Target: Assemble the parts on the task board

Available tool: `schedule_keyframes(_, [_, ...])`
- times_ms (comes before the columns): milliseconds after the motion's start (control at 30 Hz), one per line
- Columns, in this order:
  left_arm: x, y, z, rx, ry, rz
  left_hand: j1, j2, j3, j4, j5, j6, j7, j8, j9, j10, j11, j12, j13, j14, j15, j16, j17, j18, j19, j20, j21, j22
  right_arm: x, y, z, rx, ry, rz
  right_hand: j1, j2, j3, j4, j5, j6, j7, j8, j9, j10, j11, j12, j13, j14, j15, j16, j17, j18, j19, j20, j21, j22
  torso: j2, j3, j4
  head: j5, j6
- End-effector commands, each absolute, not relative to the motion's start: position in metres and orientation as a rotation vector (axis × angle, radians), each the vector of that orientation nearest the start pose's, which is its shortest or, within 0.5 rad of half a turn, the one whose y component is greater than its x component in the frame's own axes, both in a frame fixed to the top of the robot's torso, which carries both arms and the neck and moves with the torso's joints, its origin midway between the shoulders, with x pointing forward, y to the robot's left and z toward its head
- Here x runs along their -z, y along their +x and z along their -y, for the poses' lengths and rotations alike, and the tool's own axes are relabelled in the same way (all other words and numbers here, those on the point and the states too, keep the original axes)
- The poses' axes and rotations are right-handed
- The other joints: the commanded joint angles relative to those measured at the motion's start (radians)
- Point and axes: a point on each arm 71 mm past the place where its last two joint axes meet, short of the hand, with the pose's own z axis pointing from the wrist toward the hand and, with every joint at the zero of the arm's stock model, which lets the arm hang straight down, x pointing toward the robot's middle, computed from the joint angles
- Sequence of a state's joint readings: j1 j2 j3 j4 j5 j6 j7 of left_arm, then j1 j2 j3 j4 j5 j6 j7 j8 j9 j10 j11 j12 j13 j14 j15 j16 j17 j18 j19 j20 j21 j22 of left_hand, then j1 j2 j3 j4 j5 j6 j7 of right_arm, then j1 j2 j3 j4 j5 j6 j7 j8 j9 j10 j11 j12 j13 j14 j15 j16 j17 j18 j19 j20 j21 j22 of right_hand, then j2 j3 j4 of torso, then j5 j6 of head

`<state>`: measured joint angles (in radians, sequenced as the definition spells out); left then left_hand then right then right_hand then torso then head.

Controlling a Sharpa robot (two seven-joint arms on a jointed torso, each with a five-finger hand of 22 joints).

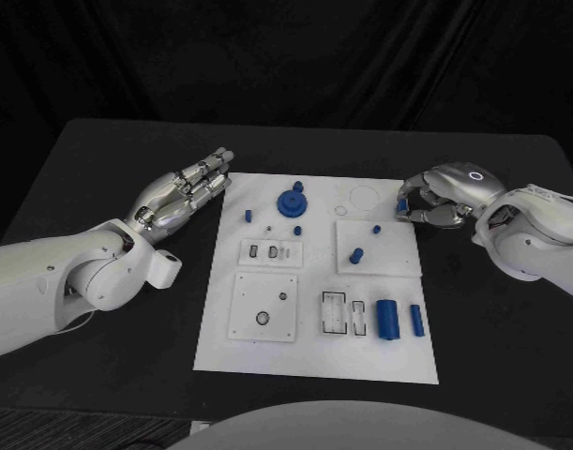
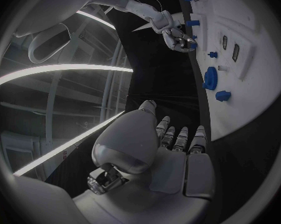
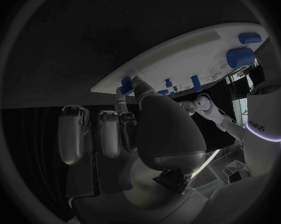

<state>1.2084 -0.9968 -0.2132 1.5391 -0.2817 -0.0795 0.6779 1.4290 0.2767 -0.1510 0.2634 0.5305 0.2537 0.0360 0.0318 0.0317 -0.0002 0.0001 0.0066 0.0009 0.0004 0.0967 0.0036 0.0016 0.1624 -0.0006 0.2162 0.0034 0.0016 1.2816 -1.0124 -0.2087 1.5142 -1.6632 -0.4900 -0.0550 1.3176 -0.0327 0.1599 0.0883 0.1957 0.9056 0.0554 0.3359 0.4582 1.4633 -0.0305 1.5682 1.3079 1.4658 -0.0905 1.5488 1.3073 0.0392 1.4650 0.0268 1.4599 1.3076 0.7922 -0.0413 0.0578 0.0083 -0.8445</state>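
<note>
White and flat, the task board (image 1: 316,361) lies in the middle of the black table (image 1: 97,159), and everything else is placed from it. Just off the board's left edge, near its far corner, the left hand (image 1: 185,194) hovers over the table with its fingers (image 1: 213,167) straight and close together, holding nothing. On the board itself, a small blue peg (image 1: 248,215) stands near the far left side. Next to it, toward the middle of the far end, sits a round blue gear (image 1: 292,201) with a knob on top. Below the gear lies a small white block with dark slots (image 1: 271,251). Near the board's front left is a square white plate with a ring hole (image 1: 264,307). Right of that plate is a framed slot piece (image 1: 344,313). Beside it lie a fat blue cylinder (image 1: 390,319) and a thin blue bar (image 1: 417,321), close to the board's right edge. In the middle right part of the board stand two more little blue pegs (image 1: 356,255), one behind the other. At the board's far right edge, the right hand (image 1: 435,199) curls its fingers around a small blue part (image 1: 402,203), pinching it above the rim. The right wrist view shows that blue part (image 3: 125,83) between the fingertips, held above the board's edge (image 3: 109,87).
</note>
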Motion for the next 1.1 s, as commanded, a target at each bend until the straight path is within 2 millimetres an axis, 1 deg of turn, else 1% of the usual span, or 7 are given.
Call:
schedule_keyframes(33, [0.201,0.444,-0.264,1.769,-0.61,-1.357,0.011,-0.001,0.004,0.0,0.005,-0.002,0.007,0.001,0.001,0.0,0.004,-0.007,-0.001,0.0,0.009,-0.004,-0.002,0.016,0.001,0.007,-0.003,-0.002,0.188,0.467,0.283,-0.423,-0.319,-1.475,-0.006,0.006,-0.007,0.002,-0.006,0.012,-0.003,0.009,0.007,0.108,-0.007,0.003,0.263,0.094,-0.005,-0.004,0.21,-0.009,0.05,-0.009,-0.004,0.224,0.0,0.0,-0.0005,0.003,-0.001])
schedule_keyframes(167, [0.201,0.443,-0.265,1.767,-0.611,-1.357,0.011,-0.001,0.004,0.0,0.005,-0.002,0.007,0.001,0.001,0.0,0.004,-0.007,-0.001,0.0,0.009,-0.004,-0.002,0.016,0.001,0.007,-0.003,-0.002,0.184,0.461,0.278,-0.45,-0.315,-1.452,-0.001,0.005,-0.007,0.001,0.01,0.026,-0.004,0.02,0.014,0.108,-0.007,0.003,0.263,0.094,-0.006,-0.005,0.207,-0.01,0.051,-0.009,-0.003,0.224,0.0,0.0001,-0.0008,0.004,-0.001])
schedule_keyframes(333, [0.201,0.443,-0.265,1.766,-0.612,-1.359,0.011,-0.001,0.004,0.0,0.005,-0.002,0.007,0.001,0.001,0.0,0.004,-0.007,-0.001,0.0,0.009,-0.004,-0.002,0.016,0.001,0.007,-0.003,-0.002,0.171,0.452,0.26,-0.5,-0.322,-1.42,-0.007,0.001,-0.01,0.005,0.028,0.029,-0.002,0.022,0.016,0.108,-0.006,0.003,0.263,0.093,-0.005,-0.006,0.204,-0.01,0.051,-0.009,-0.003,0.224,0.0,0.0002,-0.0005,0.0,-0.001])
schedule_keyframes(600, [0.201,0.444,-0.263,1.769,-0.612,-1.363,0.011,-0.001,0.006,-0.001,0.005,-0.001,0.009,0.002,0.001,0.0,0.005,-0.007,-0.001,0.0,0.01,-0.004,-0.002,0.016,0.001,0.008,-0.003,-0.002,0.156,0.44,0.207,-0.627,-0.391,-1.4,-0.013,-0.002,-0.012,0.008,0.047,0.03,-0.002,0.022,0.018,0.108,-0.004,0.003,0.263,0.092,-0.003,-0.009,0.199,-0.01,0.051,-0.008,-0.004,0.224,0.0,-0.0007,0.0002,0.0,0.0])
schedule_keyframes(833, [0.201,0.444,-0.262,1.774,-0.611,-1.364,0.011,-0.001,0.007,-0.001,0.005,-0.001,0.009,0.002,0.001,0.0,0.005,-0.007,-0.001,0.0,0.01,-0.004,-0.002,0.016,0.001,0.008,-0.003,-0.002,0.167,0.438,0.163,-0.699,-0.469,-1.417,-0.012,-0.004,-0.011,0.006,0.067,0.029,-0.001,0.02,0.018,0.108,-0.001,0.003,0.263,0.091,-0.001,-0.012,0.191,-0.009,0.05,-0.007,-0.007,0.223,0.0,-0.0008,-0.0005,0.005,0.002])
schedule_keyframes(967, [0.201,0.444,-0.261,1.775,-0.611,-1.364,0.011,-0.001,0.007,-0.001,0.005,-0.001,0.009,0.002,0.001,0.0,0.005,-0.007,-0.001,0.0,0.01,-0.004,-0.002,0.016,0.001,0.008,-0.003,-0.002,0.177,0.437,0.141,-0.716,-0.512,-1.442,-0.013,-0.006,-0.01,0.004,0.08,0.028,0.001,0.017,0.018,0.108,0.004,0.003,0.263,0.089,0.002,-0.016,0.184,-0.008,0.047,-0.005,-0.012,0.221,-0.001,-0.0025,0.0,0.006,0.002])
schedule_keyframes(1100, [0.201,0.444,-0.26,1.777,-0.61,-1.365,0.011,-0.001,0.007,-0.001,0.005,-0.001,0.009,0.002,0.001,0.0,0.005,-0.007,-0.001,0.0,0.01,-0.004,-0.002,0.016,0.001,0.008,-0.003,-0.002,0.187,0.437,0.126,-0.726,-0.538,-1.463,-0.014,-0.008,-0.01,0.003,0.087,0.031,0.002,0.017,0.018,0.108,0.007,0.003,0.263,0.088,0.004,-0.019,0.178,-0.006,0.045,-0.004,-0.018,0.219,0.0,-0.0004,0.0014,0.006,0.0])
